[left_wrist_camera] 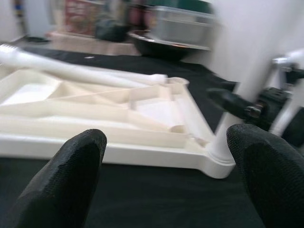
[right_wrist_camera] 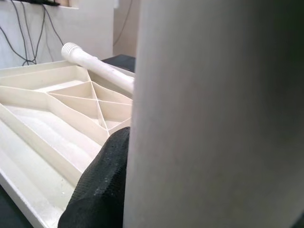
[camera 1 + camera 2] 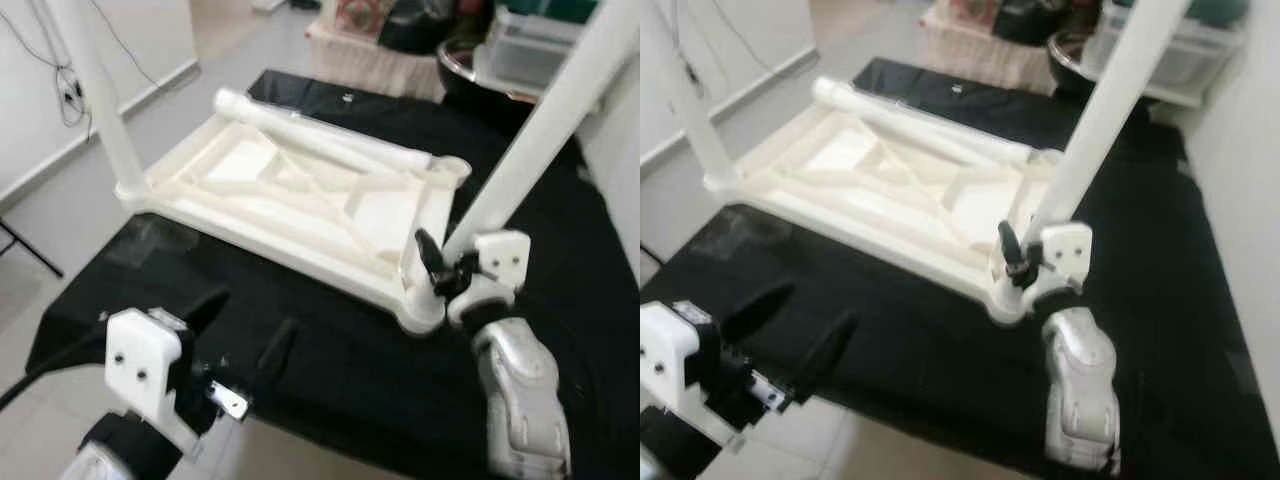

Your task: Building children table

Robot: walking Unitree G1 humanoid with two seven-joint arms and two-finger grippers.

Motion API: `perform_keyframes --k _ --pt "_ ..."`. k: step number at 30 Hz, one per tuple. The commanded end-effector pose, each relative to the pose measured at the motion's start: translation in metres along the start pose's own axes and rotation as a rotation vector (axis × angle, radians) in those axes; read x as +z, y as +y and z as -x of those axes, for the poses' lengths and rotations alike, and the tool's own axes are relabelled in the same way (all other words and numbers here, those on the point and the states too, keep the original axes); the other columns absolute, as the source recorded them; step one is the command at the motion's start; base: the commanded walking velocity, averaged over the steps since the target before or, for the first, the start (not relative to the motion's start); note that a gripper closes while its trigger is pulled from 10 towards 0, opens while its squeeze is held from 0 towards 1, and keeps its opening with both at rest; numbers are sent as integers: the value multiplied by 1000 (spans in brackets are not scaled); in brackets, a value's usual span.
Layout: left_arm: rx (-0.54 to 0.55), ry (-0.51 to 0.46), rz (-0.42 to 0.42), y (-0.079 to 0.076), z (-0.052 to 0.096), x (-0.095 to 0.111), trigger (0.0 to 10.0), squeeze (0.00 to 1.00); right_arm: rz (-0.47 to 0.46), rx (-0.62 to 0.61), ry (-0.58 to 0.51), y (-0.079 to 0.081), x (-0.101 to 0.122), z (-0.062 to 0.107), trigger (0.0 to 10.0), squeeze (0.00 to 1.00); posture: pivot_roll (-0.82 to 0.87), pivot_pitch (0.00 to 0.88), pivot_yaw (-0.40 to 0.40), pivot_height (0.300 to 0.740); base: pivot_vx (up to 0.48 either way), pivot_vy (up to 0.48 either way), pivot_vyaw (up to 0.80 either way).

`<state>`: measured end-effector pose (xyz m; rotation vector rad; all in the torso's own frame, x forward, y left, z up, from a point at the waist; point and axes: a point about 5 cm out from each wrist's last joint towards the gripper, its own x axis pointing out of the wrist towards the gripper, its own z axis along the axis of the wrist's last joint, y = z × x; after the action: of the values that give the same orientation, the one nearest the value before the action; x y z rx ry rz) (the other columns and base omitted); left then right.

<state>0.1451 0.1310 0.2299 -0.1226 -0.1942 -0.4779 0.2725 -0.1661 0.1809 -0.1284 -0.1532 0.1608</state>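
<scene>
White tabletop [image 3: 300, 200] lies upside down on black cloth [image 3: 330, 370]; right gripper [image 3: 440, 268] clamps a leg [image 3: 540, 130] standing in the tabletop's near corner socket, so keep it upright while seating; left gripper [image 3: 245, 335], fingers spread and empty, hovers near the tabletop's front edge.

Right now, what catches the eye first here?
The upside-down white tabletop on the black cloth, one leg standing at its near left corner. The right gripper is clamped on another leg at the near right corner; a loose leg lies across the tabletop.
</scene>
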Motion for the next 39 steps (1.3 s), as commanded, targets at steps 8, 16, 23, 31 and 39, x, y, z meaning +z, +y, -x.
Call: perform_keyframes --k 8,16,23,31,39 --pt "2 6 -9 1 -1 0 10000 0 132 -43 171 -13 -14 -30 10000 0 189 215 -92 740 0 0 0" --pt "-2 7 -2 0 -1 0 10000 0 -137 183 8 -5 16 -53 10000 1000 184 220 -91 740 0 0 0" --pt "-5 6 7 -1 -1 -1 10000 0 -192 467 -81 -3 30 -75 10000 435 189 227 -93 740 0 0 0" --pt "0 1 8 -1 -1 -1 10000 0 -241 706 -96 -14 39 -100 10000 0 213 237 -97 740 0 0 0" --pt "1 6 6 -1 0 -1 10000 0 -243 844 -109 -34 47 -108 10000 0 229 244 -91 740 0 0 0"
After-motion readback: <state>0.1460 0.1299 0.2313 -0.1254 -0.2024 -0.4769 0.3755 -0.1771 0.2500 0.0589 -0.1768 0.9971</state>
